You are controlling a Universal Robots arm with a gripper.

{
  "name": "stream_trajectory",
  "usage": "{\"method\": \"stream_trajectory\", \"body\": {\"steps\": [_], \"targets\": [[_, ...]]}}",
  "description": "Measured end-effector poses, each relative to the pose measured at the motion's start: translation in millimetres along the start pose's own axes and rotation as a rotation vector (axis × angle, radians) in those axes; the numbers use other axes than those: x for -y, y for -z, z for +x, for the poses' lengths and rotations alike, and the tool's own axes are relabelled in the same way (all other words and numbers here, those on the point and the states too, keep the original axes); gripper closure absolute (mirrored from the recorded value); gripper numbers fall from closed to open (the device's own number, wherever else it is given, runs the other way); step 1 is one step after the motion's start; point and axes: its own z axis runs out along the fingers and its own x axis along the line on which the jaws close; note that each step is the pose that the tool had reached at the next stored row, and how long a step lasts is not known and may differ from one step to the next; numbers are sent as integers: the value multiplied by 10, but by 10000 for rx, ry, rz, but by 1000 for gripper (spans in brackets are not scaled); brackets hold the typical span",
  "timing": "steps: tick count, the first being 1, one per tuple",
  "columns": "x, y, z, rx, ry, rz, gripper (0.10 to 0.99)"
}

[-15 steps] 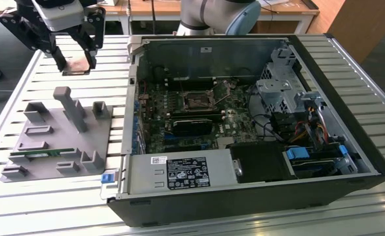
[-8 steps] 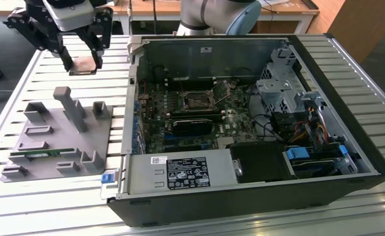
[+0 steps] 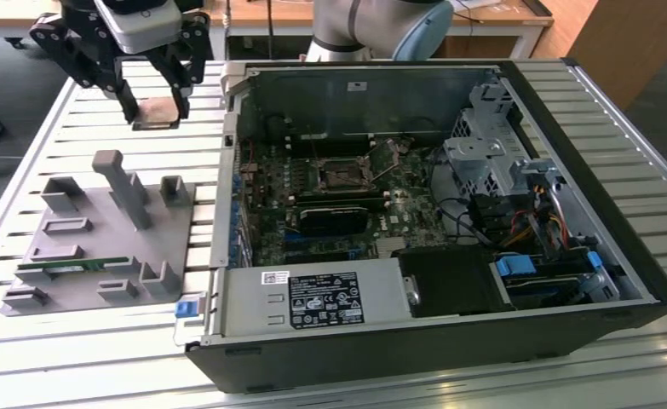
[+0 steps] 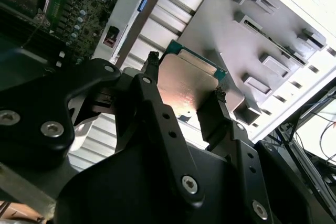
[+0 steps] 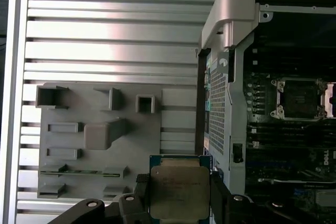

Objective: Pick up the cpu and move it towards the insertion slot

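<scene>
Gripper (image 3: 153, 109) raised over slatted table (image 3: 71, 128), pointing down, jaws clamping cpu (image 5: 179, 191).

Your black two-fingered pincer (image 3: 157, 109) hangs raised, pointing downward from its white wrist housing (image 3: 140, 21); in both wrist views its black fingertips (image 4: 218, 95) press on opposite edges of the flat square silver-topped cpu (image 5: 180, 192), clamped between them

Exterior view looks steeply down on the bench (image 3: 106, 94) and open computer case (image 3: 447, 341). Both wrist views sit close behind the fingers (image 5: 137, 182), sharing the grey fixture (image 5: 100, 129) and motherboard (image 5: 294, 145).
</scene>
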Motion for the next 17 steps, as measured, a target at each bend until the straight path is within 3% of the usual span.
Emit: {"method": "stream_trajectory", "body": {"steps": [17], "targets": [[-6,0,-256,0,-1,0,545]]}}
